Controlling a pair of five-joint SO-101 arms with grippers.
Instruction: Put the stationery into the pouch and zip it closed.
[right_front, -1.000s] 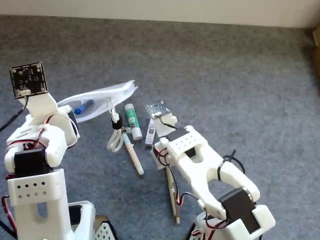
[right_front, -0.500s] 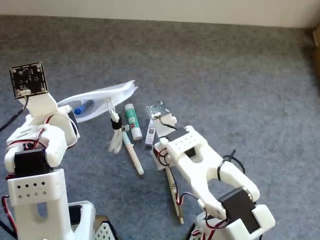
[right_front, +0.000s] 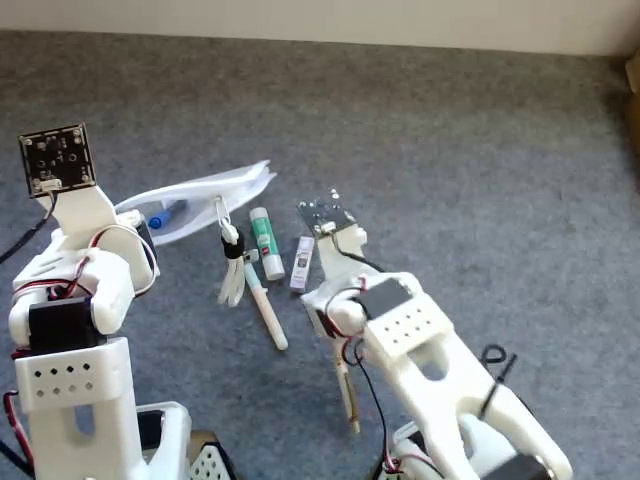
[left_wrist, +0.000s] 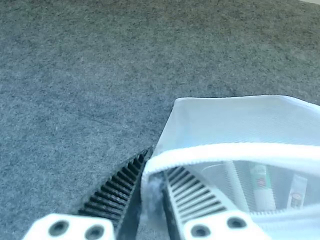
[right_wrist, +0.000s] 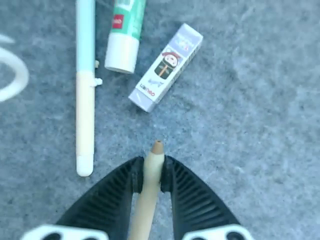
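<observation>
The pouch (right_front: 205, 200) is found held open above the grey carpet (right_front: 480, 150). Its mouth edge is clenched between the fingers of the left gripper (left_wrist: 152, 167), and a blue item (right_front: 170, 213) is seen inside. A pencil (right_wrist: 150, 187) is grasped near its tip by the right gripper (right_wrist: 151, 162). 3 items remain on the carpet between pouch and pencil: a glue stick (right_front: 266, 243), a small box (right_front: 302, 263) and a pen (right_front: 266, 312), beside a white cord loop (right_front: 230, 283).

Judged: the pencil should be lifted clear, carried over the loose items and fed tip-first into the held mouth.

Against 1.0 s ago, the right arm is seen raised, with the pencil's tail drawn up slightly.
</observation>
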